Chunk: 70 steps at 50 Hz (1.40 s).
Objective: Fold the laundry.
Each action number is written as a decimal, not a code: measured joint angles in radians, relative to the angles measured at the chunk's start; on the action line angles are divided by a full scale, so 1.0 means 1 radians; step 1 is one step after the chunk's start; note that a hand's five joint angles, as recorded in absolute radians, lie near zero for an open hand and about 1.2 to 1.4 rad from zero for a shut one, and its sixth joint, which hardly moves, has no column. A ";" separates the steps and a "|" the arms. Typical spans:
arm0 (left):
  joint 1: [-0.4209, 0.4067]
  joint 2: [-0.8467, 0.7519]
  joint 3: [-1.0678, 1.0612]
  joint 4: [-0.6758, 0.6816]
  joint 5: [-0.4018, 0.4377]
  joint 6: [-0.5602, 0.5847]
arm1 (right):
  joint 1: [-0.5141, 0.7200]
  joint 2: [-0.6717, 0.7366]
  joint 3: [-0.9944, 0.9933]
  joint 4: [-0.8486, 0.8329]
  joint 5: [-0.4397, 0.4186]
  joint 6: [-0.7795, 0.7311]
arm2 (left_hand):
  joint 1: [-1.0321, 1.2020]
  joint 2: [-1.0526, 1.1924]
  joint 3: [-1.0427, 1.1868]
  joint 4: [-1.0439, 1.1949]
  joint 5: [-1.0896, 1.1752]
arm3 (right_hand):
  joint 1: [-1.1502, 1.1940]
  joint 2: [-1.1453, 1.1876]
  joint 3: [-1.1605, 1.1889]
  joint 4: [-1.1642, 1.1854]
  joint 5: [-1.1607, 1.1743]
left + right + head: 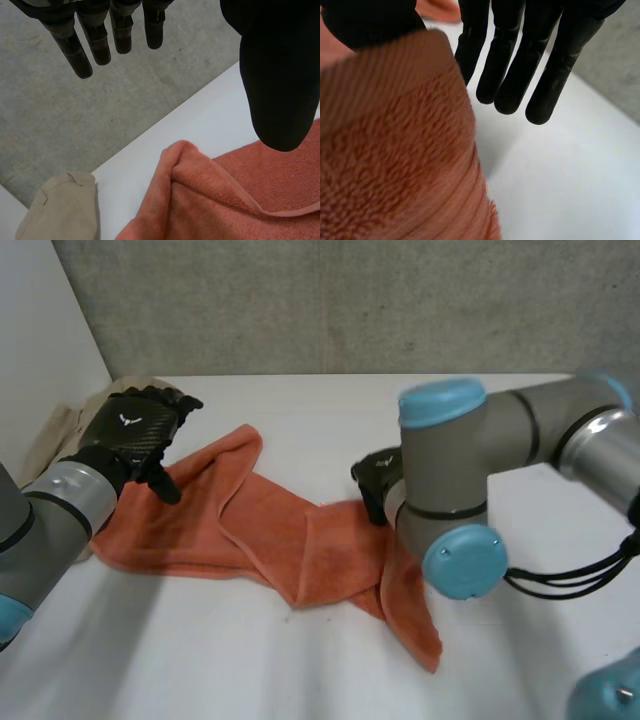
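Note:
An orange towel (250,530) lies crumpled across the middle of the white table (300,400). My left hand (135,430) hovers open over the towel's far left corner (225,200), fingers (100,45) straight and apart from the thumb. My right hand (375,480) is at the towel's right end, partly behind its own arm. In the right wrist view a raised fold of the towel (395,165) sits right under the thumb of my right hand (530,60), whose fingers stretch straight beside the cloth. The towel's right corner (430,650) trails toward the table's front.
A beige cloth (60,425) lies at the table's far left edge, beside the towel's corner (60,205). A grey wall (350,300) stands behind the table. My right arm's wrist (465,560) hangs over the towel's right part.

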 measured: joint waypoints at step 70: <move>-0.180 -0.797 0.773 -0.106 0.046 0.323 | -0.230 -0.839 0.383 -0.217 -0.342 0.143 | 0.936 0.973 0.962 0.979 0.929 | 0.000 0.002 0.013 0.013 0.009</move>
